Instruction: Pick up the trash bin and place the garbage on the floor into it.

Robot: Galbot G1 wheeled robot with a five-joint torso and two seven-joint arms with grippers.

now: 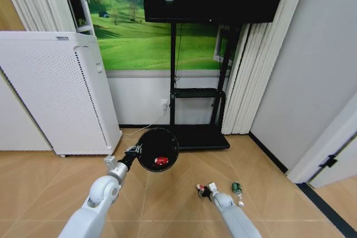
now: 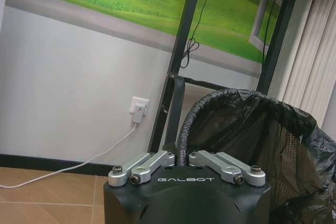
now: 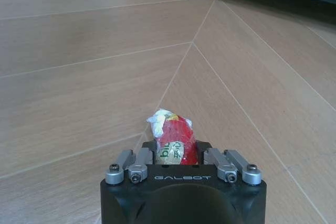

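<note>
My left hand [image 2: 182, 167] pinches the trash bin's [image 1: 158, 149] rim, holding it just before the TV stand [image 1: 198, 132]. Right of the bin, my right hand [image 3: 178, 156] pinches a red wrapper [image 3: 172, 137] on the floor [image 1: 50, 188]; a green bottle [image 1: 237, 188] lies just beside.

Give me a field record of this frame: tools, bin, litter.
left tool: shut on trash bin rim, bin held off the floor
trash bin: black, bag-lined, one red piece inside
right tool: low at the floor, closed around red-and-white wrapper
green bottle: lying on the floor, beside right tool
</note>
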